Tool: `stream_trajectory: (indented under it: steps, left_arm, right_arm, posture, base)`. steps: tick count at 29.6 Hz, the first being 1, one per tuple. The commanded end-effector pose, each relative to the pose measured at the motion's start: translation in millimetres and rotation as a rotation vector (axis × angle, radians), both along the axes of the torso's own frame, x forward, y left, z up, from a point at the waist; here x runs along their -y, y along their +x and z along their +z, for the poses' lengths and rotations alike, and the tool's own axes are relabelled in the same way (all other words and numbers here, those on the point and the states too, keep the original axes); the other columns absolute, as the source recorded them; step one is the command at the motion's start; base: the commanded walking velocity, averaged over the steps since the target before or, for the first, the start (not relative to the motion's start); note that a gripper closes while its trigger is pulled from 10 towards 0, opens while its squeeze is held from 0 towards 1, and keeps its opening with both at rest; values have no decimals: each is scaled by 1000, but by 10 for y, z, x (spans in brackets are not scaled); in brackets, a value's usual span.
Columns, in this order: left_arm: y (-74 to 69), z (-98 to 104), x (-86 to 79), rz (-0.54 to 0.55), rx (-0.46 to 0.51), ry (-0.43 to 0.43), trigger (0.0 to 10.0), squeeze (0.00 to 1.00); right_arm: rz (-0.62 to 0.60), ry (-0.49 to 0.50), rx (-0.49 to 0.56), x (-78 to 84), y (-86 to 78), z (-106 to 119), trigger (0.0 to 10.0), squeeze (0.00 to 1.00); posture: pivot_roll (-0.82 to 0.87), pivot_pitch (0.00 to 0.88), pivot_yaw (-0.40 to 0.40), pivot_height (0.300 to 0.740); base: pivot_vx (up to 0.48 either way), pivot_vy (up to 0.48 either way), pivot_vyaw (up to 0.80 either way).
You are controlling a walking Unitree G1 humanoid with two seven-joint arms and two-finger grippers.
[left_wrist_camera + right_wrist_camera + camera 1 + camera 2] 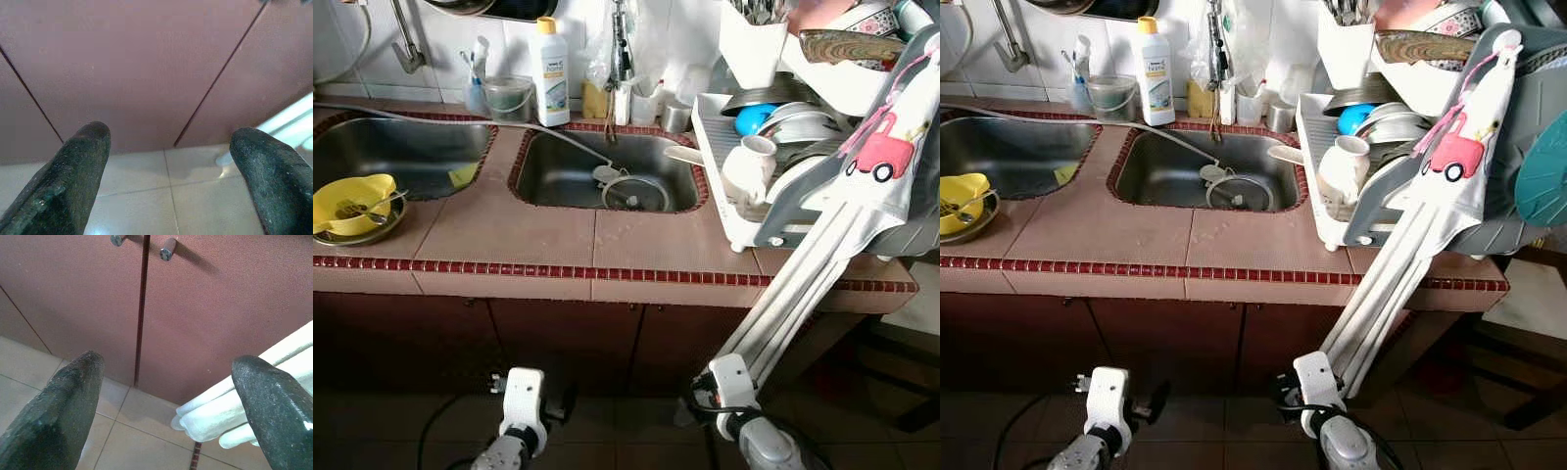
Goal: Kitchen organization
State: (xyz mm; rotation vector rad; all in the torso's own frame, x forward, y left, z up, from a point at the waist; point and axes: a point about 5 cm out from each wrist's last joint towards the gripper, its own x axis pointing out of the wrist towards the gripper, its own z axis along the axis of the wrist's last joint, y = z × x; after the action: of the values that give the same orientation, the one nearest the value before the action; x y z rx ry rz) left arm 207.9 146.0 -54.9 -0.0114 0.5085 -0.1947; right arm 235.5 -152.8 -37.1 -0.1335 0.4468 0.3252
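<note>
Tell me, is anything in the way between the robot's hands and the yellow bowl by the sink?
Yes. Both grippers, left and right, hang low facing the cabinet doors. The counter's edge lies between them and the yellow bowl up top.

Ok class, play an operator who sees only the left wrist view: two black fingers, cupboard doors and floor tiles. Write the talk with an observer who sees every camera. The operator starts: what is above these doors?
Observer: A tiled counter with two steel sinks set into it.
Operator: Is anything waiting on its left side?
Observer: A yellow bowl with a utensil in it sits at the left end, by the left sink.
Operator: And where is my other arm?
Observer: The right gripper hangs low before the cupboard doors, fingers apart, below a full dish rack.
</note>
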Motion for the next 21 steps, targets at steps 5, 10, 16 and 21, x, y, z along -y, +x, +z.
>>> stream_trajectory:
  steps: [5, 10, 16, 21]
  left_arm:
    - [-72, -27, 194, -78, 12, 50, 10000, 0]
    - [-71, 41, 304, -100, 90, 35, 10000, 0]
    - [23, 205, 418, -120, 201, -24, 10000, 0]
    - [274, 451, 397, -19, 289, -131, 10000, 0]
  right_arm:
    - [-1, -20, -9, 71, -41, -22, 10000, 0]
    - [-12, -21, -9, 108, -94, -44, 10000, 0]
    - [-23, -15, 5, 113, -86, -30, 10000, 0]
    - [-2, 17, 74, 46, 9, 70, 10000, 0]
  posture:
    - [-149, 16, -99, 740]
    - [-161, 28, -86, 740]
    - [-161, 34, -76, 740]
    - [-157, 40, -82, 740]
  base:
    - [0, 0, 0]
    - [0, 0, 0]
    - [0, 0, 0]
    - [0, 0, 0]
